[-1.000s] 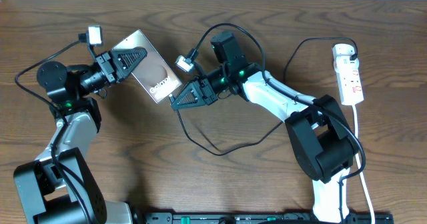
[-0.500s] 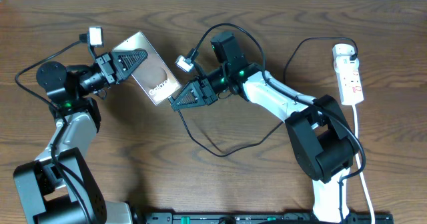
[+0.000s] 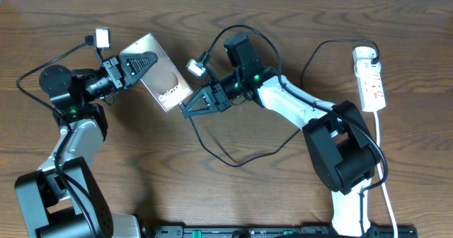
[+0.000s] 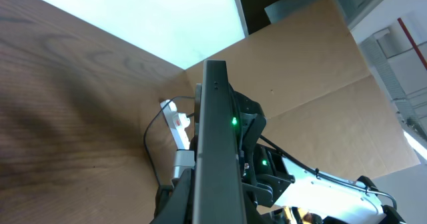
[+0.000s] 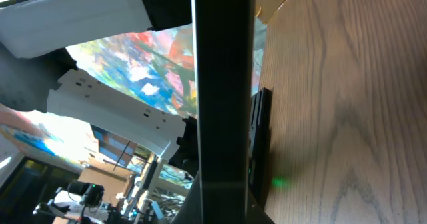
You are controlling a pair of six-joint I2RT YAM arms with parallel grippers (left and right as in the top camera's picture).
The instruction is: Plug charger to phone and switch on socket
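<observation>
On the tabletop (image 3: pixel 233 202), two arms are working the plug-in step. The left claw (image 3: pixel 145 59), at ten o'clock, is gripping the one phone (image 3: pixel 168 82), jaws tight on it. The right claw (image 3: pixel 187 108), just beside the phone's five o'clock end, is pinching shut on what looks like the tip end of the one charger (image 3: pixel 237 163). The cable is looping toward six o'clock. The one socket (image 3: pixel 371 82) is lying well apart at three o'clock, apparently not yet switched. Judging from this, the next move is calling for the right claw to let go of the tip, now in the phone's port.
</observation>
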